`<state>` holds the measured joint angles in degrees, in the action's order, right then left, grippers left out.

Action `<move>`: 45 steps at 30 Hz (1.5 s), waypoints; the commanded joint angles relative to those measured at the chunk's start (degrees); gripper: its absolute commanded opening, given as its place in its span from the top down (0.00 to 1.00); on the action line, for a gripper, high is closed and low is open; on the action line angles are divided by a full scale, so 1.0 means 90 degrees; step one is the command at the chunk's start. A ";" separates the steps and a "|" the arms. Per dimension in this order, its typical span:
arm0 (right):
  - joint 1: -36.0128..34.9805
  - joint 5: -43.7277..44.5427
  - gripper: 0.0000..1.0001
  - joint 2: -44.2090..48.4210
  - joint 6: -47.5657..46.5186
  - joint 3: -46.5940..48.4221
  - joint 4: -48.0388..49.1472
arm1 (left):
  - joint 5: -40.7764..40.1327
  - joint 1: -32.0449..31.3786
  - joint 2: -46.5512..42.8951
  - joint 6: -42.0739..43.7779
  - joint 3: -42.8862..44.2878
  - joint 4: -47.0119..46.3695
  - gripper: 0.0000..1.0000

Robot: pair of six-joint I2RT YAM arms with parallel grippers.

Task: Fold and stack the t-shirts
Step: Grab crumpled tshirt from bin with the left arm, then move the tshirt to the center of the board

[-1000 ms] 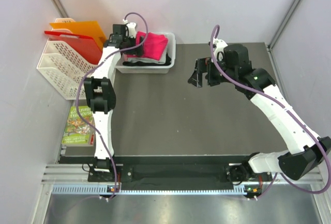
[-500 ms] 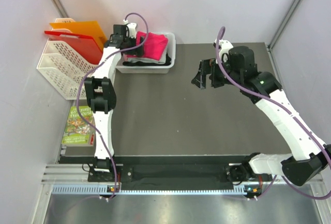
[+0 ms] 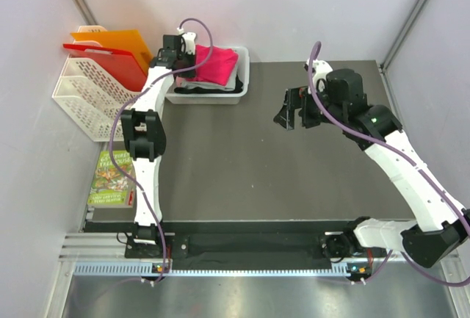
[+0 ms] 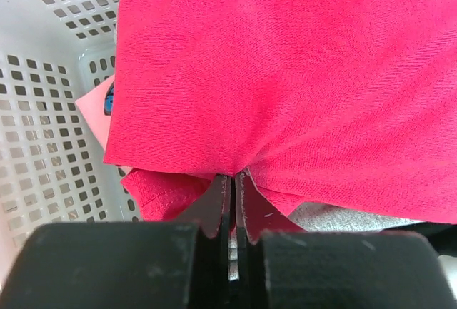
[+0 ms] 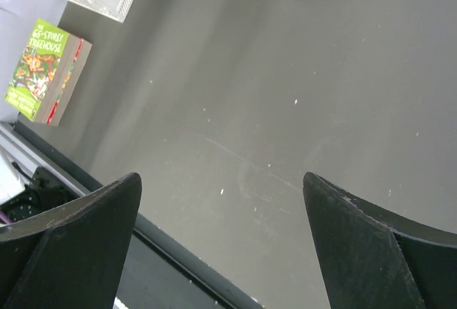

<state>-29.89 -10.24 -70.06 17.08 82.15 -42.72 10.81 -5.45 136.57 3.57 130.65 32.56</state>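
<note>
The t-shirts lie piled in a white bin (image 3: 244,76) at the table's back left. The bright pink-red t-shirt (image 3: 217,64) is on top and fills the left wrist view (image 4: 285,73). A grey t-shirt (image 4: 335,216) shows under it, and a black one (image 3: 192,89) lies at the bin's front. My left gripper (image 3: 188,59) reaches into the bin from the left, its jaws (image 4: 233,180) shut on a pinched fold at the pink-red shirt's edge. My right gripper (image 3: 294,109) hangs open above the bare table, nothing between its fingers (image 5: 221,177).
A white lattice basket (image 3: 82,101) with orange and red folders (image 3: 110,48) stands left of the bin. A green book (image 3: 110,178) lies at the table's left edge, seen also in the right wrist view (image 5: 46,73). The basket's perforated wall (image 4: 43,130) is close beside the left jaws.
My left gripper has closed on the pink-red t-shirt's edge. My right arm has drawn a little to the right and stays open.
</note>
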 commanded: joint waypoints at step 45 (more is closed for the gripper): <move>0.0050 0.1499 0.07 0.0588 -0.0111 0.0081 0.0264 | 0.2179 -0.2558 -0.5790 -0.0016 -0.4634 0.0739 0.01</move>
<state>-29.71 2.74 -66.46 15.66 80.36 -41.56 31.66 -28.67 85.78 3.88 86.83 39.72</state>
